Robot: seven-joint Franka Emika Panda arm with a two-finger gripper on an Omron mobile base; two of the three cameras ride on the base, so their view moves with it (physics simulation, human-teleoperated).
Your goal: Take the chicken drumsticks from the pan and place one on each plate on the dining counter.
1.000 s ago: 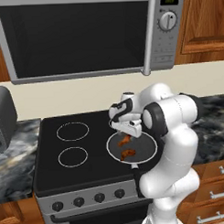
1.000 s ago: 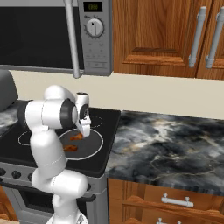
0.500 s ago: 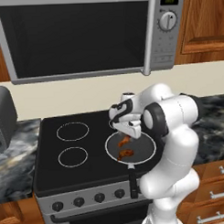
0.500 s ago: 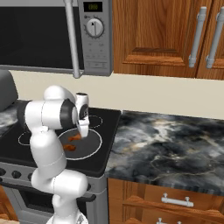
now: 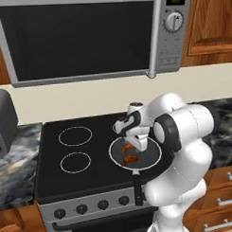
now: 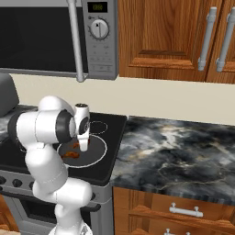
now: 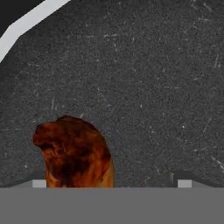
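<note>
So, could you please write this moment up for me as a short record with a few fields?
setting: black stovetop under a silver microwave
pan: round dark frying pan with a pale rim, black handle toward the front
contents: two browned chicken drumsticks in the pan
gripper: two-finger gripper open, low over the pan beside the far drumstick
held: nothing
</note>
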